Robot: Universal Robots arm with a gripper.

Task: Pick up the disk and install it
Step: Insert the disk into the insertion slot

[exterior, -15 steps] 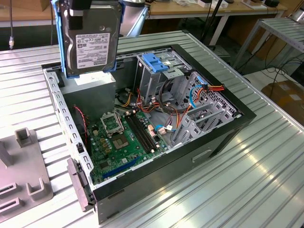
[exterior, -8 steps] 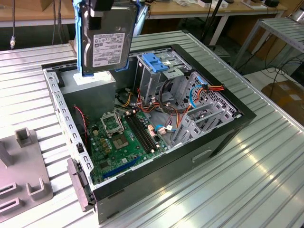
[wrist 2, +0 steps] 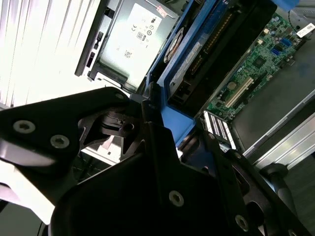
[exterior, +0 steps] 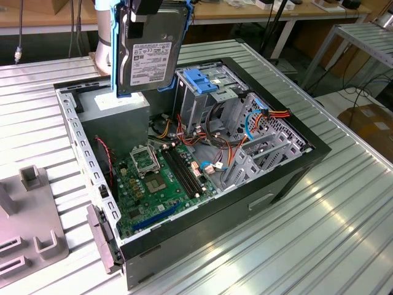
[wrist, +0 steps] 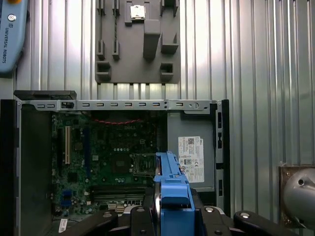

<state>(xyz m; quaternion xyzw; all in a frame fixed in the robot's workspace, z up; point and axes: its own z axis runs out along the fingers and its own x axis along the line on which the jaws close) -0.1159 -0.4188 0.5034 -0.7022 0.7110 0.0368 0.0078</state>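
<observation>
Between the fingers of the black gripper (wrist: 172, 215) is pinched the flat, grey-metal, light-blue-framed disk (wrist: 172, 189). Stiff, weighty and shock-sensitive, it is judged best gripped by the frame's end. It is held upright above the open black computer case (exterior: 279, 183); its labelled face is shown in the exterior view, its edge in the first wrist view.

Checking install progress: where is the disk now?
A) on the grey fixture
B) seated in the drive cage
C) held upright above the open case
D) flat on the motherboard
C: the gripper holds the disk on edge in the air over the computer case, outside the drive cage.
</observation>
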